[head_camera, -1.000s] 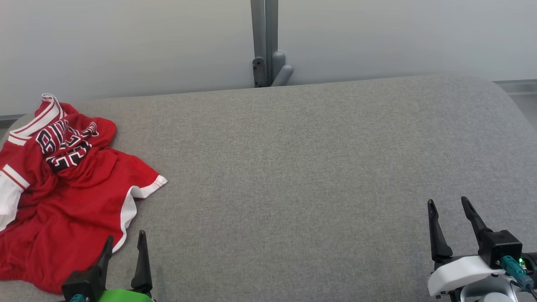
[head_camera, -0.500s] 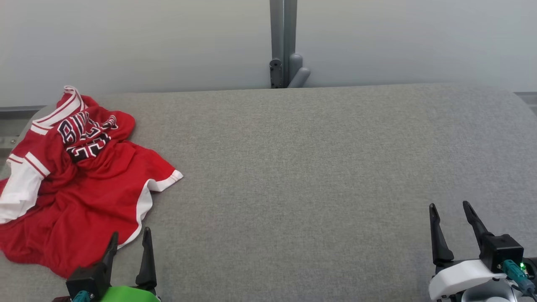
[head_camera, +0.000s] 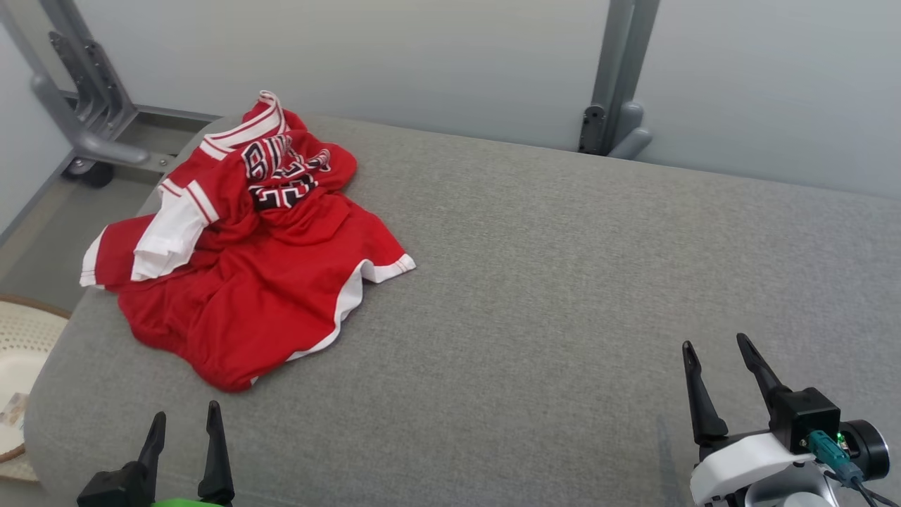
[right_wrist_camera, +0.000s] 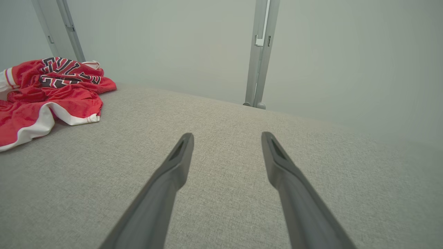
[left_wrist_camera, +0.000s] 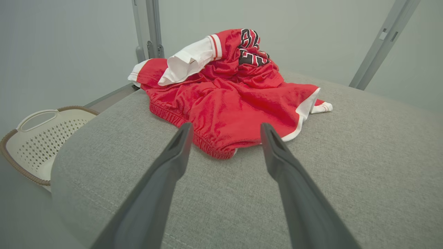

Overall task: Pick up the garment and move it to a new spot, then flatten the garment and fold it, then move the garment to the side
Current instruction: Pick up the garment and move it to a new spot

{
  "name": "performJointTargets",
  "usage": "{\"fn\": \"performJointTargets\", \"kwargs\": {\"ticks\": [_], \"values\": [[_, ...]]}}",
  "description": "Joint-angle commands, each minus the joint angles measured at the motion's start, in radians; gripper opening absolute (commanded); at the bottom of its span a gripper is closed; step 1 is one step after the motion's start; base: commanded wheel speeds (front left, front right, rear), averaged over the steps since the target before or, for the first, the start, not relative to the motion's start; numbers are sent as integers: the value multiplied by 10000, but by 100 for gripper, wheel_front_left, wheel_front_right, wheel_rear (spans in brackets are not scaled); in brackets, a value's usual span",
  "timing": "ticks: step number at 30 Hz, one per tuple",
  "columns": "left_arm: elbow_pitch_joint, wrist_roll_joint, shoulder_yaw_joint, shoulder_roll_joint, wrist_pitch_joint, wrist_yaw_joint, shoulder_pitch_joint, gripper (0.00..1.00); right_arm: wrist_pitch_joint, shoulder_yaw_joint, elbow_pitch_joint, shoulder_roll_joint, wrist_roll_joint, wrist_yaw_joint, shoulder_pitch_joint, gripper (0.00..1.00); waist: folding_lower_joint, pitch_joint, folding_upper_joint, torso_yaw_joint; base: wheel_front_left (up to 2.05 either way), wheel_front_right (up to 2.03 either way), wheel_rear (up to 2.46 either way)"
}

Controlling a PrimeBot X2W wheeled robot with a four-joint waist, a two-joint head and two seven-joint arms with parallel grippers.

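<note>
Red jersey cloth of the garment (head_camera: 246,282) is lying crumpled at the far left corner of the grey padded surface (head_camera: 563,296), reaching its left edge. The left gripper (head_camera: 186,410) is hovering just short of it, jaws spread. The right gripper (head_camera: 714,342) is waiting, likewise spread, near the front right corner. A clean pick is probably calling for pinching the nearest elastic hem (left_wrist_camera: 207,148) deeply, then lifting before carrying.

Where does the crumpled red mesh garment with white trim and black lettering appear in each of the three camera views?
Head view: the garment lies in the upper left of the picture.
Left wrist view: the garment is at upper centre.
Right wrist view: the garment is at the far left, in the upper half.
Shared landmark: the grey fabric-covered table on which it lies.
</note>
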Motion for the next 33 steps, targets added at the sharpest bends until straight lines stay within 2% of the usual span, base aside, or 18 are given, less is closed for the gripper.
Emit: {"fn": "performJointTargets", "kwargs": {"ticks": [1, 7, 12, 16, 22, 28, 33], "values": [[-35, -105, 122, 29, -6, -28, 136, 100, -31, 66, 38, -70, 70, 1, -78, 100, 0, 44, 47, 834, 0, 0, 0], [-211, -219, 151, 19, -6, -28, -260, 100, -29, 198, 4, -174, 58, 1, -215, 100, 0, 391, 47, 871, 0, 0, 0], [-215, -471, -240, 77, -3, -28, -1420, 100, -29, 325, -180, -450, -8, 1, -657, 100, 0, 1522, 47, 590, 0, 0, 0], [748, -893, -1267, 766, 59, -11, -3260, 100, -29, 433, -286, -788, -63, 1, -1199, 100, 0, 2749, 47, 317, 0, 0, 0], [2262, -1495, -1893, 1759, 622, -11, -6246, 100, -29, 592, -465, -1153, -106, 1, -1974, 100, 0, 4458, 47, -157, 0, 0, 0], [3993, -2255, -2454, 2690, 1636, -8, -8314, 100, -29, 856, -626, -1374, -58, -1, -2427, 100, 0, 5355, 47, -715, 0, 0, 0], [5399, -2628, -2382, 3263, 1664, -8, -9333, 100, -29, 1105, -856, -1498, -99, -1, -2287, 100, 0, 5653, 47, -1136, 0, 0, 0]]}}
